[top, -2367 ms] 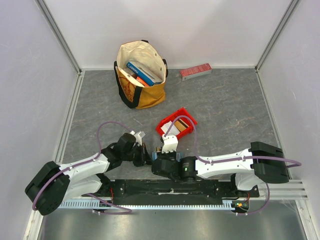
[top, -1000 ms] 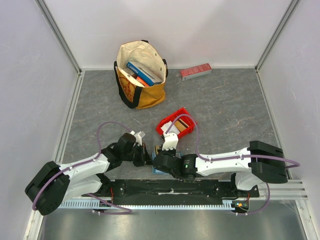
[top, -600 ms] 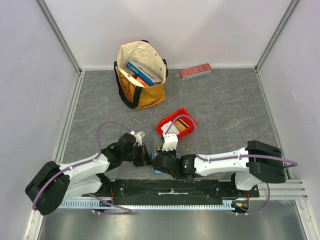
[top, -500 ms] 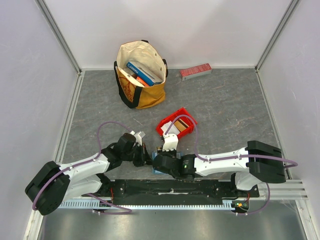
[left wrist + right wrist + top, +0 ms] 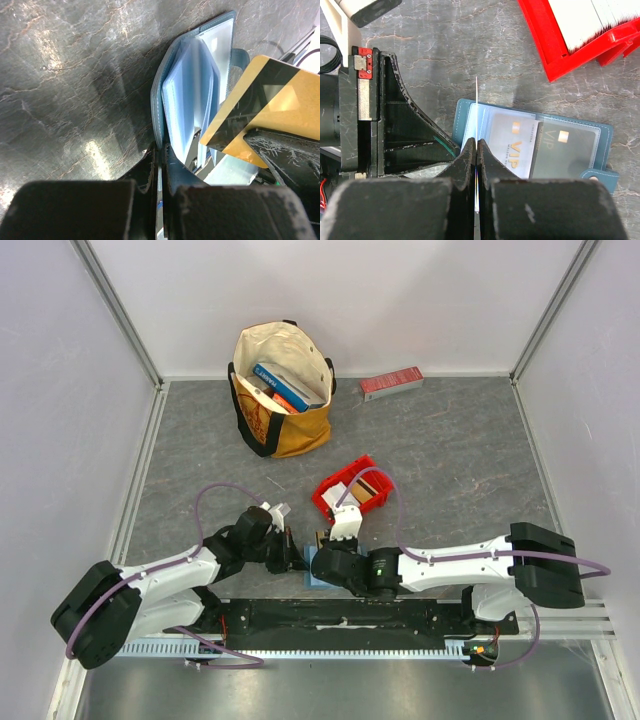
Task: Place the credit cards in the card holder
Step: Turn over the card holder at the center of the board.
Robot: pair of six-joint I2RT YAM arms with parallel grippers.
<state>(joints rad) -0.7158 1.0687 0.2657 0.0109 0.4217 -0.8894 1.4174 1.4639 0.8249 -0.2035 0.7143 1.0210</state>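
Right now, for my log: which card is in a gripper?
The yellow black-striped card, pinched by the right gripper; the VIP cards sit in the card holder.

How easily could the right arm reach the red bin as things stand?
Probably yes: the red bin lies just beyond the right gripper, nothing between, though that gripper is shut on a credit card.

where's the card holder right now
Top view: the card holder lies open on the table at its near side, just nearer than the red bin, gripped by the left pincer, the right pincer holding a card over it.
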